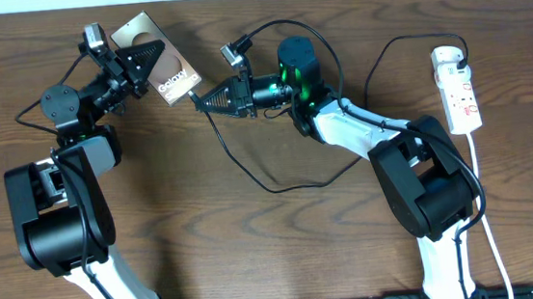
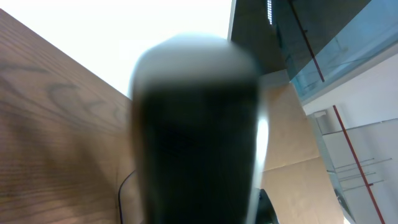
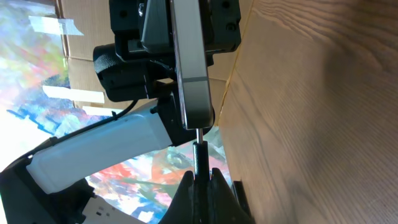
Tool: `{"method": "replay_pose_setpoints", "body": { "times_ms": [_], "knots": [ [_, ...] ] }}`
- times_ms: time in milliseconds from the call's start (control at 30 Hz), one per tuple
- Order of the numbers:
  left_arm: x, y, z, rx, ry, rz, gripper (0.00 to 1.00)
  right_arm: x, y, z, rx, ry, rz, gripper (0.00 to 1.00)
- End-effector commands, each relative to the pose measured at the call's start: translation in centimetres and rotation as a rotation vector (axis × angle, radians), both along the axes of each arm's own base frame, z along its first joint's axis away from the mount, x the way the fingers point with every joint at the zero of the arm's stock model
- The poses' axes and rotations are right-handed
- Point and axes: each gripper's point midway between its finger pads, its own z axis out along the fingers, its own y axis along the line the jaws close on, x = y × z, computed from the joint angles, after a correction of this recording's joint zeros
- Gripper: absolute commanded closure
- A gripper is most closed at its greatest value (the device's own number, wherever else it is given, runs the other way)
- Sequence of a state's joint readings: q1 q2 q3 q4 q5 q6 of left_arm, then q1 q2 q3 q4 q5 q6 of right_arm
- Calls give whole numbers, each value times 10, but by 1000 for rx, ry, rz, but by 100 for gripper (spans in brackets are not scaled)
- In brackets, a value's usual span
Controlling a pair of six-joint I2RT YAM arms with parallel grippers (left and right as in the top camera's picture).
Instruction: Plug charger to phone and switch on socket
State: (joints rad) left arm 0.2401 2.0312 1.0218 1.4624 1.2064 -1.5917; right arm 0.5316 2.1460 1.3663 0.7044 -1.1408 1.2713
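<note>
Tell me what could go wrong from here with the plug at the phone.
1. The plug tip, pinched in the right gripper, just meets the bottom edge of the phone. If it is off line, pushing could bend it or make the phone slip in the left gripper.
2. The charger cable loops slack on the table. Moving the right gripper to the socket might snag it and tug the plug out.

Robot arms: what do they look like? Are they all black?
Not all black. The left arm and right arm match: chunky black blocks and round black joints, with smooth white shells between. A green light glows on the right arm's round joint. Thin black cables loop off both. The left claw and right claw are black pointed wedges.
</note>
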Motion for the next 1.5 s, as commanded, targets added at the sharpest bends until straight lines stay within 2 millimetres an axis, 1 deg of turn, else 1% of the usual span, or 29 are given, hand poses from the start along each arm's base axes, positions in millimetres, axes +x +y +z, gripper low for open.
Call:
{"method": "replay_pose_setpoints", "body": {
  "times_ms": [0, 167, 533, 733, 967, 1133, 1300, 1467],
  "knots": [
    [-5, -5, 10, 28, -52, -18, 93, 5, -2, 5, 9, -26, -8, 99],
    [-6, -14, 10, 30, -55, -35, 93, 5, -2, 5, 9, -26, -8, 99],
    [-8, -15, 9, 35, -54, -49, 93, 6, -2, 4, 9, -30, -13, 99],
    [-8, -15, 9, 36, -53, -52, 93, 9, -4, 11, 30, -69, -22, 99],
    [-8, -15, 9, 35, -52, -49, 93, 9, -4, 10, 28, -56, -23, 99],
    [0, -12, -4, 4, 48, -32, 93, 9, -4, 10, 28, -56, -23, 99],
    [0, -12, -4, 4, 46, -31, 93, 9, -4, 10, 28, -55, -23, 99],
    [-2, -12, 2, 9, 13, -32, 93, 8, -4, 10, 29, -64, -18, 99]
  ]
}}
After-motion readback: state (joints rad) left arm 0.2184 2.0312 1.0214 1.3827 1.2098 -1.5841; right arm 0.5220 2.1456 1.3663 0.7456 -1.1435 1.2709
